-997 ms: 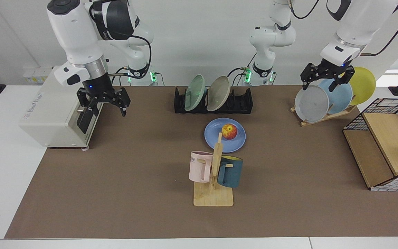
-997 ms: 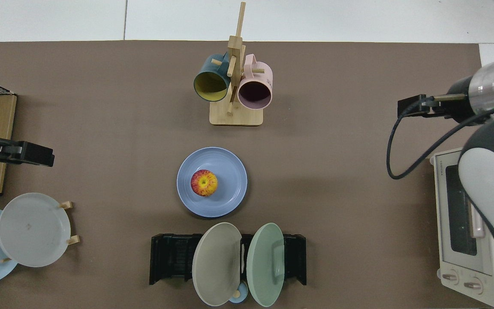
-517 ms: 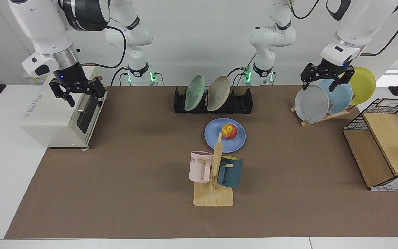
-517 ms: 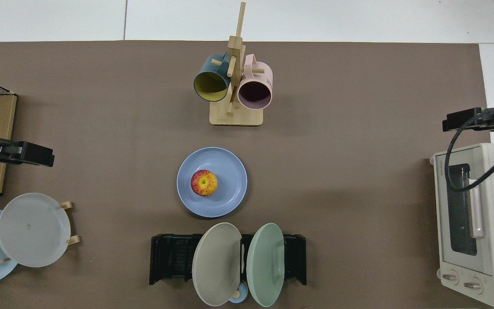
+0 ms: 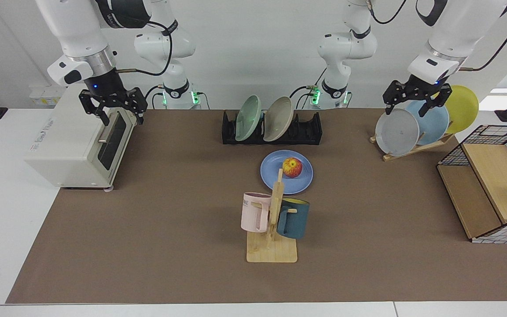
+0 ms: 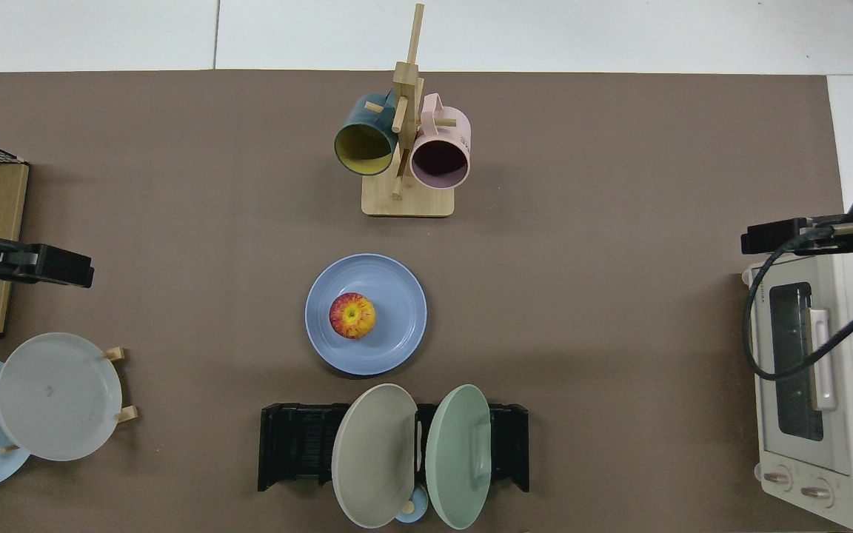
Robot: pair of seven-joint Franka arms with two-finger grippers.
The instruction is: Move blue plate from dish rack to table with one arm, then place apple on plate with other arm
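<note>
Seen from above: apple (image 6: 352,315) stem-end up, off-centre on round matte blue plate (image 6: 389,326), flat on brown-matted table (image 6: 619,311) just before black slotted dish rack (image 6: 289,444). Both views show jaws: right gripper (image 5: 113,108) spread, empty, above boxy white toaster oven (image 5: 66,149); left gripper (image 5: 415,99) spread, empty, over grey plate (image 5: 397,132) on wooden stand (image 5: 416,147). Plate's near rim partly hidden behind mug tree (image 5: 273,233).

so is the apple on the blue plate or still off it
On it. The apple sits inside the rim of the blue plate, which lies flat on the brown mat in front of the dish rack; nothing grips either.
</note>
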